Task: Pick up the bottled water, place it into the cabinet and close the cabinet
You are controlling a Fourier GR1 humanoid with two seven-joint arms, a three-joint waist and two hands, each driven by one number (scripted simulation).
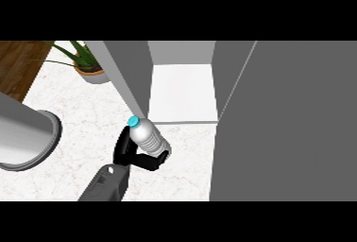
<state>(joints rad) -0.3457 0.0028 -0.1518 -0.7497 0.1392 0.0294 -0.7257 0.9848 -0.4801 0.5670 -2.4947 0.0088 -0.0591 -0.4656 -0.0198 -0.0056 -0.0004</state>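
Note:
The bottled water (146, 135) is a clear bottle with a cyan cap (132, 121). It is tilted, with the cap pointing toward the cabinet's left grey panel (129, 75). My left hand (134, 155) is shut on the bottle's lower part, fingers curled round it from below, and its forearm comes in from the lower edge. The bottle hangs just in front of the open cabinet, near the front edge of its white shelf (182, 92). The cabinet's grey door (293, 127) stands open at the right. My right hand does not show.
A potted green plant (87, 64) stands at the back left on the white marble counter (83, 113). A large grey cylinder with a rim (28, 137) fills the left edge. Wooden floor shows at the far left corner.

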